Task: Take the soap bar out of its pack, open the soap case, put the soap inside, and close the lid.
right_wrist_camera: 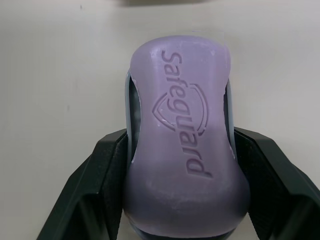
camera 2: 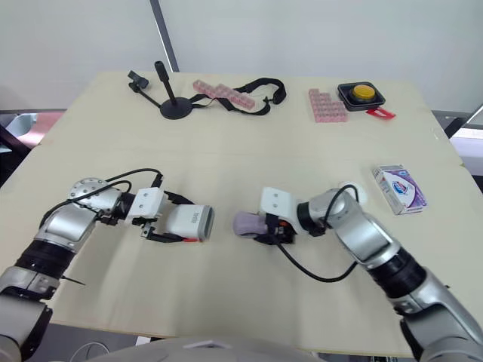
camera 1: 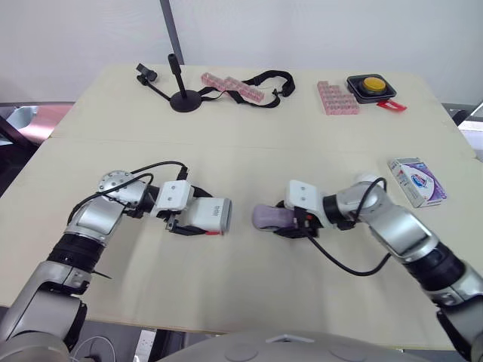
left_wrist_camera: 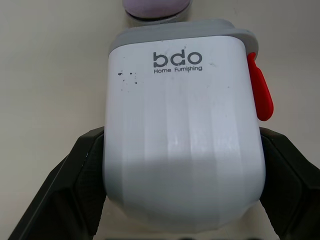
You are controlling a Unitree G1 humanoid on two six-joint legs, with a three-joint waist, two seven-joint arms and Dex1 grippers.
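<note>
My left gripper (camera 1: 189, 213) is shut on the white soap case (camera 1: 207, 214), which is marked "bdo" and has a grey rim and a red latch (left_wrist_camera: 261, 92). Black fingers (left_wrist_camera: 75, 185) press both its sides. My right gripper (camera 1: 290, 220) is shut on the purple soap bar (camera 1: 268, 217), stamped "Safeguard" (right_wrist_camera: 182, 150). A thin grey piece (right_wrist_camera: 131, 105) lies between the soap and the fingers. Case and soap face each other low over the table, a small gap apart. The soap pack (camera 1: 416, 181) lies at the right edge.
At the table's back stand a black stand (camera 1: 185, 98), a black strap (camera 1: 268, 79), a pink strip (camera 1: 230, 85), a pink block (camera 1: 337, 98) and a yellow button box (camera 1: 371, 87). Cables loop from both wrists.
</note>
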